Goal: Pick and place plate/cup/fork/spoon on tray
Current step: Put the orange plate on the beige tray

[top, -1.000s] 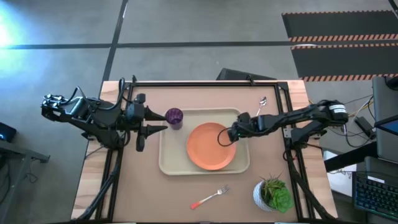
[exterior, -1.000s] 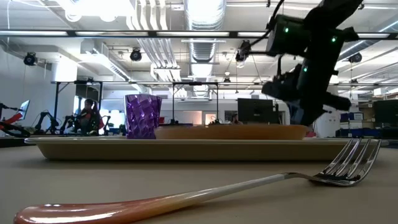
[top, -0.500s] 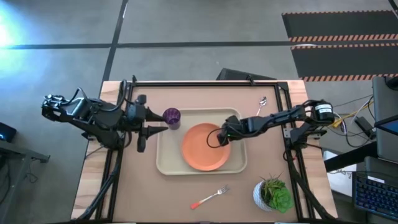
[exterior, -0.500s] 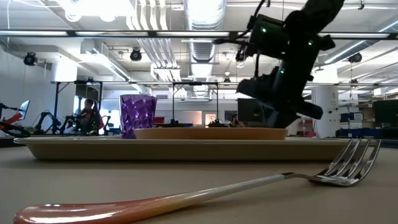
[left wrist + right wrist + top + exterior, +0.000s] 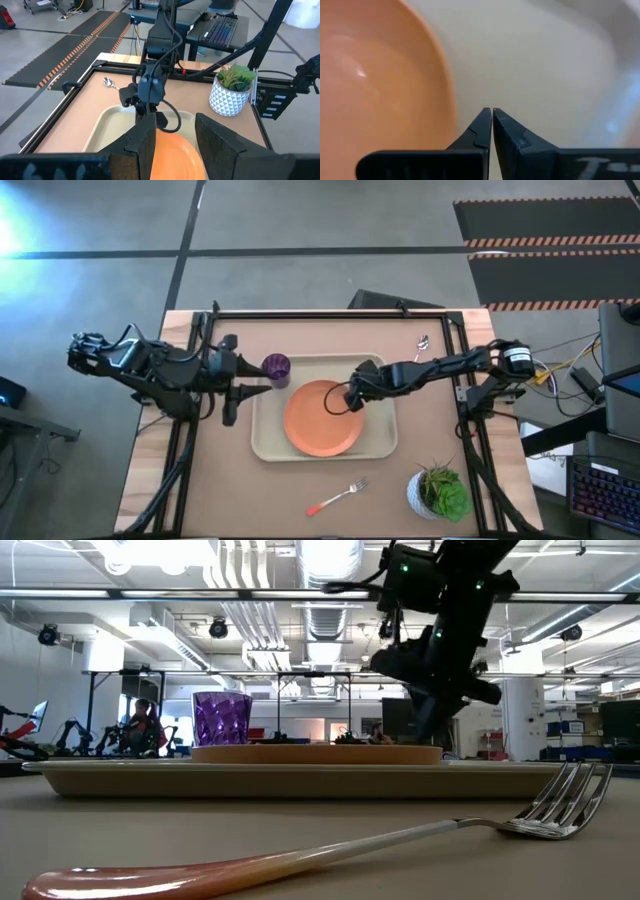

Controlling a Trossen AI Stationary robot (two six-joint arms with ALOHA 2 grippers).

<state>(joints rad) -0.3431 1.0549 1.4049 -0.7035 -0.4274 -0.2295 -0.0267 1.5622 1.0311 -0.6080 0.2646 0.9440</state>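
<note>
A: Where is the round flat orange plastic plate (image 5: 322, 418)?

B: Lying flat inside the large cream rectangular plastic tray (image 5: 381, 444). The right pincer (image 5: 347, 399) sits low at the plate's rim, its fingers pressed together and holding nothing, so I judge it is nudging the plate, not gripping it.

A: And the left pincer (image 5: 252, 377)?

B: Spread, waiting high above the level of the small dark purple plastic cup (image 5: 276, 368), which stands in the tray's corner.

A: What's left?

B: The small fork with silver tines and red-orange handle (image 5: 338, 496) lies on the worktop (image 5: 220, 500), well apart from the right pincer on its near side, long axis slanting. The right arm looks nearer.
</note>
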